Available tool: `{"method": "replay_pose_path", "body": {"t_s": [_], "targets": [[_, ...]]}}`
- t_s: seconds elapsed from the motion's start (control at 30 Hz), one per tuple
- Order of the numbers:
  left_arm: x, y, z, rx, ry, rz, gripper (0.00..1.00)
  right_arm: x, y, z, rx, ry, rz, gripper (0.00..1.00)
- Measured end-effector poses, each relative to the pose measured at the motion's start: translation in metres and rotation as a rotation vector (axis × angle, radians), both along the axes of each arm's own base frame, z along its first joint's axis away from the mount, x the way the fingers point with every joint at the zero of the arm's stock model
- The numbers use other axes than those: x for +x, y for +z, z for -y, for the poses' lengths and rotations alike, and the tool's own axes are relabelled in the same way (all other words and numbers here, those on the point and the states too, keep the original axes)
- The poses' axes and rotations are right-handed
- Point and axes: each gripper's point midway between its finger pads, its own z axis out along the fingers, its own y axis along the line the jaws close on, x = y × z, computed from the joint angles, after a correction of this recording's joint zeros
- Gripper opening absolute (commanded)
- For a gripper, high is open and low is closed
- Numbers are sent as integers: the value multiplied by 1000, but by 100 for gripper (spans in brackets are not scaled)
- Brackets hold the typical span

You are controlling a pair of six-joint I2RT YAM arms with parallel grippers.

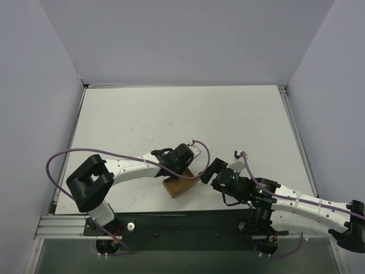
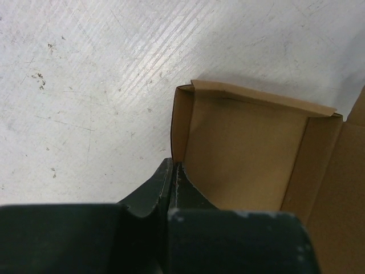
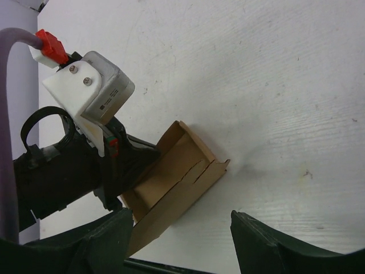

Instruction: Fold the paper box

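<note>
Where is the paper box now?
In the top view, the paper box lies on the table near its near edge, between the left gripper, which pinches its wall, and the right gripper.

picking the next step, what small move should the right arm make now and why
Probably ease the open right gripper toward the loose flap, to fold it over. The left gripper is shut on a wall of the paper box, holding it, while the right one stands apart from the cardboard.
</note>
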Motion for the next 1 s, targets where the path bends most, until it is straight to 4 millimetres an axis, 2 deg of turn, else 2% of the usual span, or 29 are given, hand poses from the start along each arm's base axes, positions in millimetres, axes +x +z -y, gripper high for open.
{"method": "replay_pose_path", "body": {"t_s": [0.23, 0.43, 0.57, 0.7, 0.77, 0.8, 0.87, 0.93, 0.97, 1.0], "targets": [[0, 0, 0, -3, 4, -4, 0, -4, 0, -13, 64, -23, -84, 72], [1, 0, -1, -5, 23, -9, 0, -3, -12, -24, 59, -18, -167, 69], [1, 0, -2, -6, 27, -11, 0, -4, -19, -29, 65, -10, -206, 52], [0, 1, -2, -5, 25, -12, 0, -2, -16, -36, 97, -5, -211, 33], [0, 1, -2, -6, 24, -12, 0, -1, -14, -38, 110, -2, -209, 28], [0, 2, -2, -7, 24, -11, 4, 0, -14, -39, 116, -2, -210, 22], [0, 5, -2, -12, 22, -7, 20, 0, -13, -40, 120, -2, -211, 13], [0, 14, -2, -23, 13, 9, 31, 0, -14, -38, 113, -4, -213, 9], [1, 20, -3, -34, 11, 21, 43, 1, -15, -36, 104, -7, -212, 6], [2, 27, -2, -50, 8, 37, 49, 1, -17, -34, 97, -11, -215, 5]]}}
